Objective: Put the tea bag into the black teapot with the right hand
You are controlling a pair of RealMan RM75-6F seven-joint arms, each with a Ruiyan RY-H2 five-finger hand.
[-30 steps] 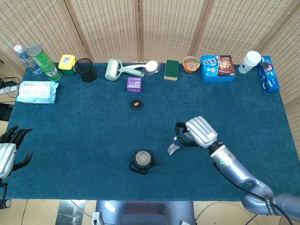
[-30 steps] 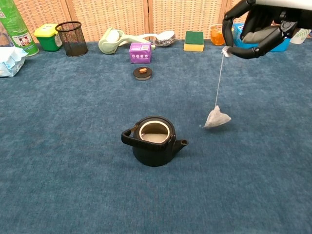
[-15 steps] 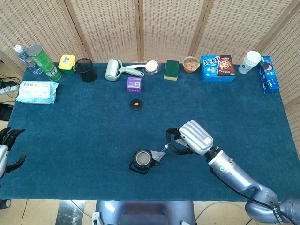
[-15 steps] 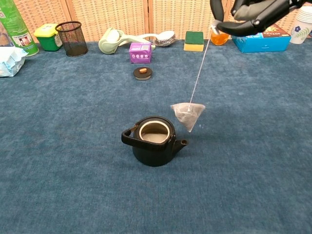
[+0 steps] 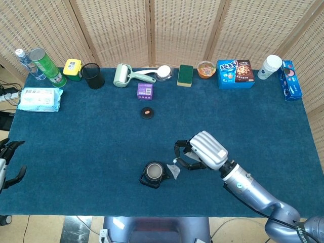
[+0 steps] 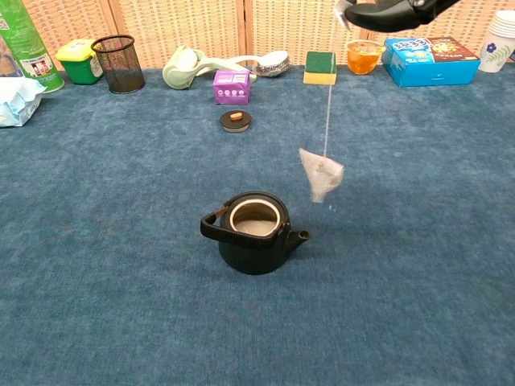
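The black teapot (image 5: 153,173) (image 6: 252,232) stands open near the table's front edge, its lid (image 5: 147,113) (image 6: 236,120) lying apart farther back. My right hand (image 5: 199,152) (image 6: 392,10) pinches the string of a white tea bag (image 5: 174,171) (image 6: 321,174), which hangs in the air just right of the teapot and above its spout side. In the chest view only the fingers show at the top edge. My left hand (image 5: 7,161) sits at the far left edge, fingers apart, holding nothing.
Along the back stand a green can (image 5: 46,67), yellow box (image 5: 73,69), mesh cup (image 5: 93,75), lint roller (image 5: 123,75), purple box (image 5: 145,91), sponge (image 5: 185,75), snack boxes (image 5: 235,74) and a paper cup (image 5: 270,67). A wipes pack (image 5: 40,99) lies far left.
My right hand has carried the dangling tea bag leftward and higher, from well right of the teapot to just beside it. The left hand has slid further off the left edge.
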